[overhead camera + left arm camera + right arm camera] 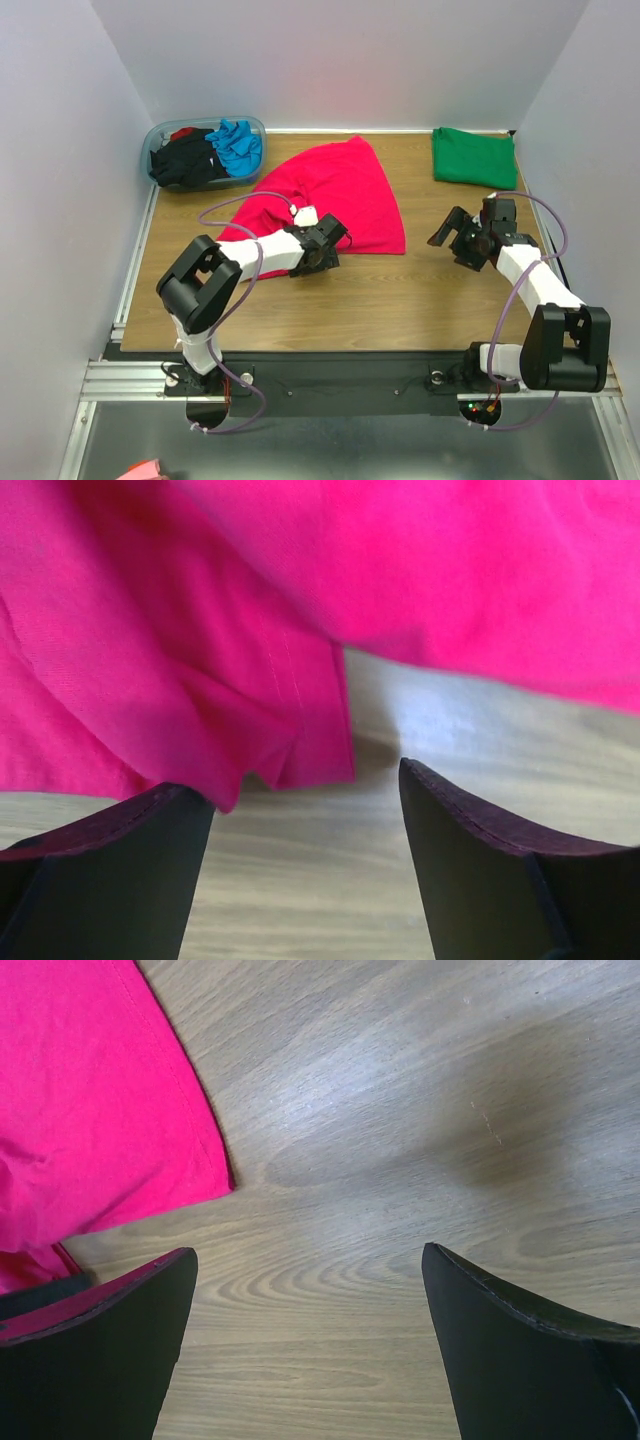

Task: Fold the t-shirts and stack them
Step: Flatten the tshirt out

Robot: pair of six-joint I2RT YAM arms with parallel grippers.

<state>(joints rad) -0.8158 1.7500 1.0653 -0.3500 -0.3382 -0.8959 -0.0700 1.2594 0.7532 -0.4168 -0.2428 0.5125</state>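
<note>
Hovering at the lower edge of the magenta-red t-shirt (335, 195), the left claw (328, 245) is spread wide and holding nothing!

That shirt lies in a rough fan shape at the centre of the top view. In the left wrist view, a hemmed corner of it droops just ahead of the left-hand finger (110, 870), with bare wood in the gap between the fingers. Over at right of centre, the right claw (455, 237) is released too, poised over bare tabletop (400, 1110) with the shirt's corner at the upper left of its own view. The green t-shirt (474, 158) sits folded in the upper right. The black t-shirt (185, 162) and turquoise-blue t-shirt (238, 146) are bundled in the plastic tub (156, 133) at upper left.
</note>
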